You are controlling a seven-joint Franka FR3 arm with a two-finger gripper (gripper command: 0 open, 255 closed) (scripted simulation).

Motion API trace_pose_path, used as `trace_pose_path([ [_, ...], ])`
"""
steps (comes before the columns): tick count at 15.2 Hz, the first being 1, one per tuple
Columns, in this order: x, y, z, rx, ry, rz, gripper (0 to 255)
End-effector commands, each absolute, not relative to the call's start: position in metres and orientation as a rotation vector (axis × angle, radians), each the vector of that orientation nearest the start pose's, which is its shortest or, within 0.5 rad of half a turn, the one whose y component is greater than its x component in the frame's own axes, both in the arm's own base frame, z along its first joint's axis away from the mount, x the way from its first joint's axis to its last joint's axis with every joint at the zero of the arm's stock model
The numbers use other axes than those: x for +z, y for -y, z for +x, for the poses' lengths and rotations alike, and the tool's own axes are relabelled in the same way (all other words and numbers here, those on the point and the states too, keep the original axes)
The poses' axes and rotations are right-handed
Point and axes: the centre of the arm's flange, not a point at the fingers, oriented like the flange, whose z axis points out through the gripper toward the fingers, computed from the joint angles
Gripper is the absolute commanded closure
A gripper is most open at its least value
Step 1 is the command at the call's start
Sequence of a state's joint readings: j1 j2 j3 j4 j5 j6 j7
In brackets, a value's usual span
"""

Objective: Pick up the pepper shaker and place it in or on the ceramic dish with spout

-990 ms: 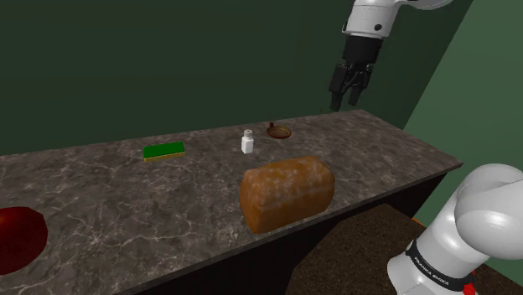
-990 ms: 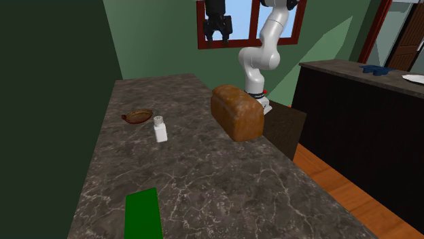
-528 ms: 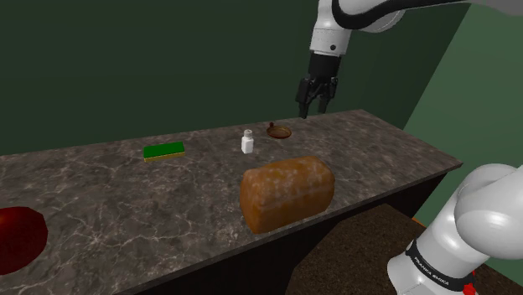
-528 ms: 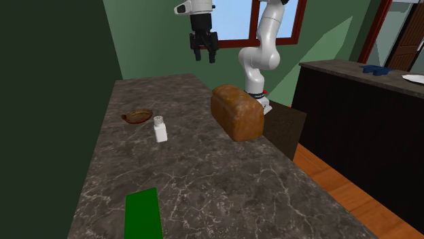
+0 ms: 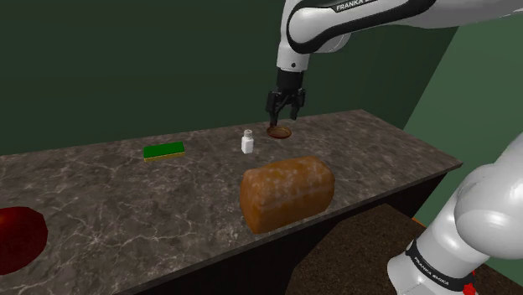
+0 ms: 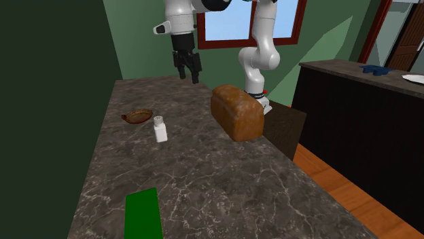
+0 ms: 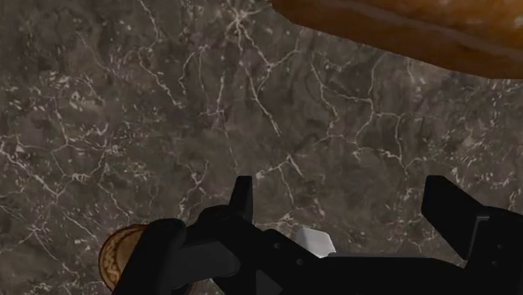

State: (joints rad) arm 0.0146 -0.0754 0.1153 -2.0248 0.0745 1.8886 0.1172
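The shaker [image 5: 247, 142] is a small white bottle with a cap, standing upright on the worktop [image 5: 100, 201] just beside the dish [image 5: 279, 131] (the shallow brown one, a touch nearer the wall). My guess is that it's light and rigid. It looks smooth-sided, so maybe a bit slippery, and tall enough for its base that a sideways nudge could knock it over. I'd grab it around the body, below the cap, and come straight down so neither finger clips it on the way.

The jaws are apart with nothing between them. They hang in the air above the worktop. In the shoulder view they line up over the dish, so the shaker sits lower and off to that view's left, nowhere near a grasp yet. In the wrist view a white corner peeks out from behind the hand, probably the shaker.

The loaf [image 5: 287, 193] sits nearer the front edge, apart from the shaker. The sponge [image 5: 163, 151] is well off to the shoulder view's left.
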Motion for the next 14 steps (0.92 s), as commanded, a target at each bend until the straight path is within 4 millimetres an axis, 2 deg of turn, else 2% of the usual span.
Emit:
trace_pose_path([
  [1, 0.461, -0.079, 0.543, 0.109, -0.024, -3.089, 0],
  [11, 0.386, -0.097, 0.653, 0.136, -0.037, -3.102, 0],
  [12, 0.381, -0.098, 0.661, 0.137, -0.038, -3.103, 0],
  [14, 0.370, -0.099, 0.660, 0.137, -0.038, -3.103, 0],
])
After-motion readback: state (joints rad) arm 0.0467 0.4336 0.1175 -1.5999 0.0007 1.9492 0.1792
